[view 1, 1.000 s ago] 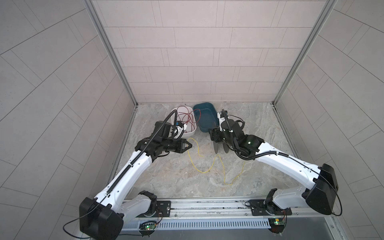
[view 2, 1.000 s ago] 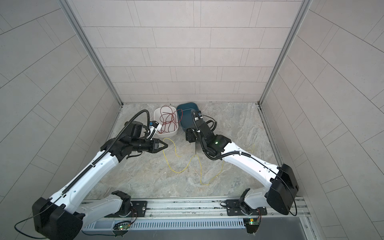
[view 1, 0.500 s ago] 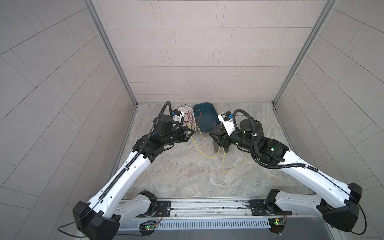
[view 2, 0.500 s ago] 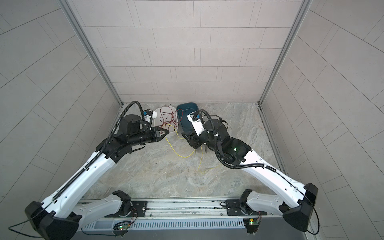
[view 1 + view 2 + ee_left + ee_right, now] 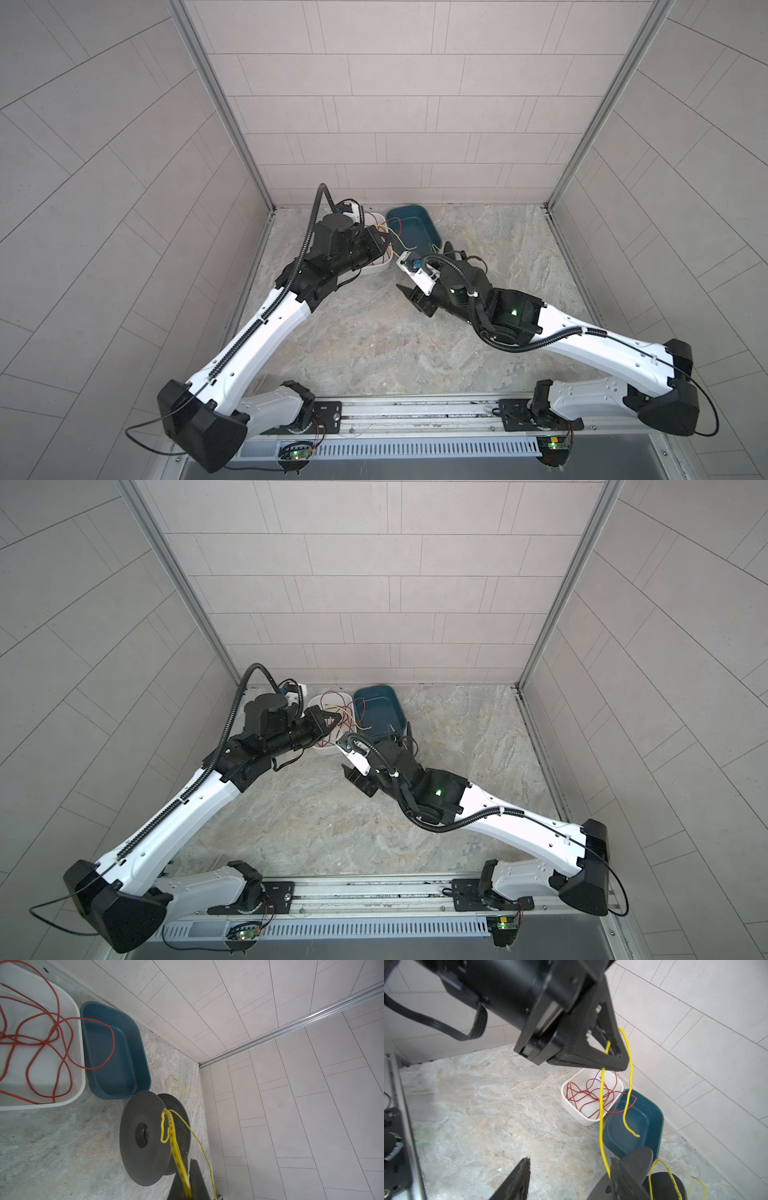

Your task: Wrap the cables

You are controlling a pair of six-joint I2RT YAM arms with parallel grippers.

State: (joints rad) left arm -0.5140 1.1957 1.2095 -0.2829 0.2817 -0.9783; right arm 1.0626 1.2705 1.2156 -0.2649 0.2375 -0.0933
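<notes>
Pinching the yellow wire [image 5: 175,1147] tight between my left gripper's [image 5: 620,1067] fingers, I hold it raised near the white tub [image 5: 571,1109]. Its short loose end dangles over the blue tub [image 5: 656,1136], and its long run slants down to the dark grey spool [image 5: 143,1138]. That spool stands on its rims on the tabletop beside the blue tub, axle level, just beyond one finger of my right gripper [image 5: 569,1165], whose fingers stand apart with nothing gripped between them. My right arm is therefore the nearer one to turn it, I judge, while my left feeds wire down.
</notes>
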